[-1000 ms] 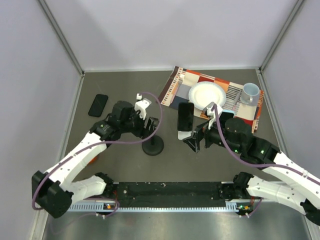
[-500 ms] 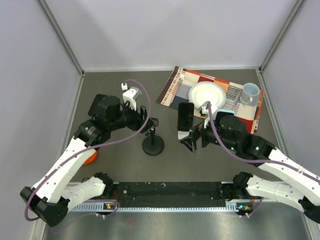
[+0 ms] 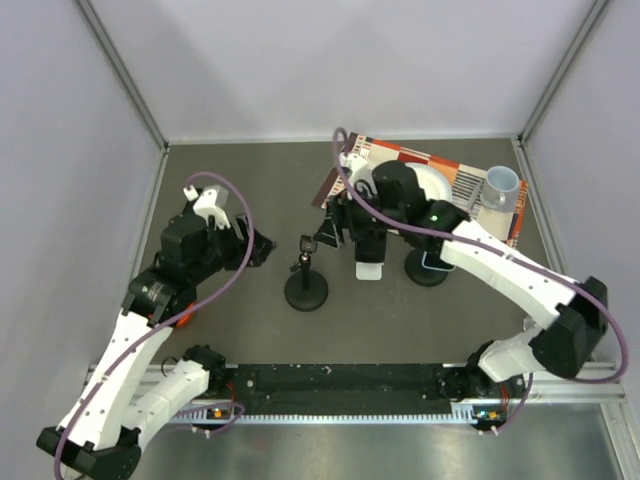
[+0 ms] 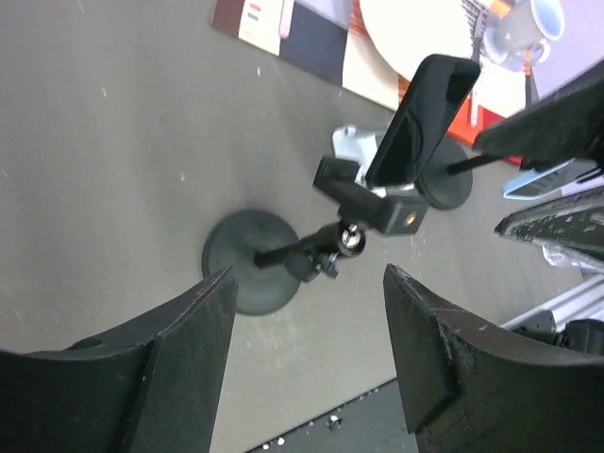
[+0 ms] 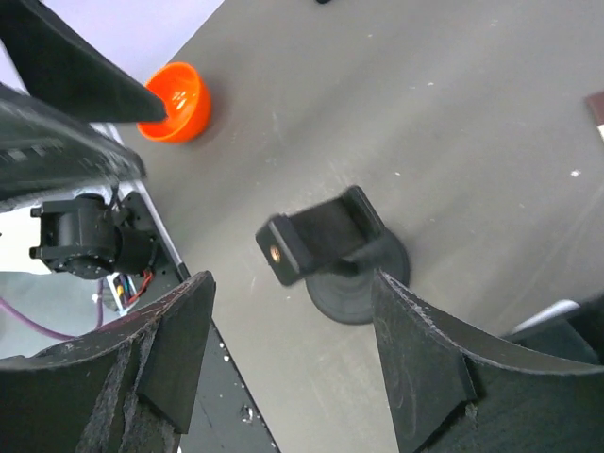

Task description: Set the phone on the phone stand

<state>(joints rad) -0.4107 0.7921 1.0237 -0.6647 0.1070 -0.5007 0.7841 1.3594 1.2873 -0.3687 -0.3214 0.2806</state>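
Note:
The black phone (image 4: 425,113) stands tilted in the left wrist view, its lower end at the small white phone stand (image 4: 350,142). In the top view the stand's front (image 3: 368,270) shows and my right arm covers the phone. My right gripper (image 3: 345,238) hangs open and empty left of that spot; its wrist view (image 5: 293,278) looks down at the black pole's clamp head (image 5: 319,236). My left gripper (image 3: 260,250) is open and empty, left of the pole, with wide-apart jaws (image 4: 307,274).
The black pole with a round base (image 3: 306,292) stands between the grippers. A second black round base (image 3: 430,270) sits right of the stand. A patterned mat (image 3: 470,215) with a plate and a cup (image 3: 502,184) lies at the back right. An orange bowl (image 5: 176,113) sits near left.
My left gripper has drawn back to the left, away from the pole. My right arm has swung from the near right to the far side, over the phone and stand. The phone has stayed put.

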